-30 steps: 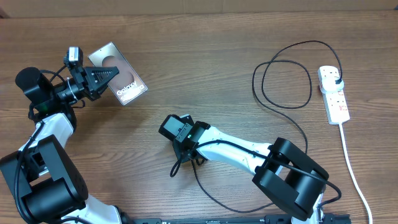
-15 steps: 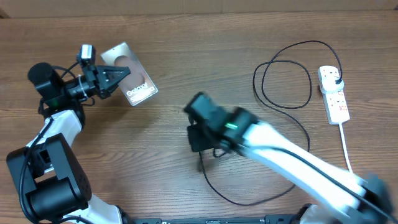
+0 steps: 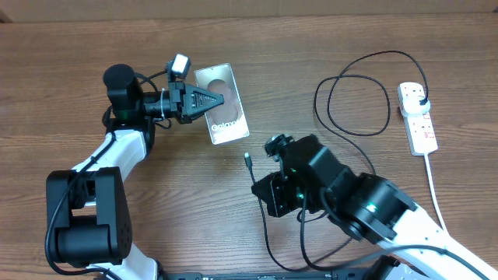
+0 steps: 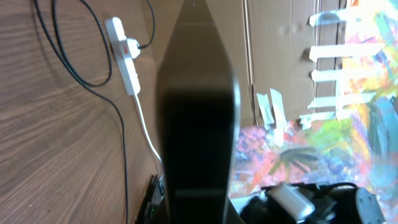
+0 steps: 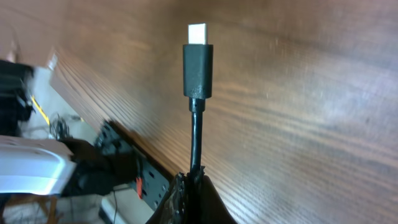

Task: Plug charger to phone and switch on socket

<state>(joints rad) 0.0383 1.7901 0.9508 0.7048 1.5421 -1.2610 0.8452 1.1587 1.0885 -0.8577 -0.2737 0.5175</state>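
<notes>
Right gripper [image 5: 191,183], clamped shut on the charger [image 5: 198,62], aimed its connector at the phone [image 3: 232,110], eleven o'clock, pinched in the closed left gripper [image 3: 216,99].

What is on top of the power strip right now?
The charger's white plug sits in the end outlet of the power strip, with an orange-red switch beside it. Its pins are hidden, and the switch position is unreadable.

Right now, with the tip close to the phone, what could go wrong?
1. The right fingers grip the charger well behind its tip, so it may bend and miss the port.
2. The left fingers hold the phone by one edge; a push could tilt it or make it slip.
3. The charger is plugged into the socket; a pull may drag it.
</notes>
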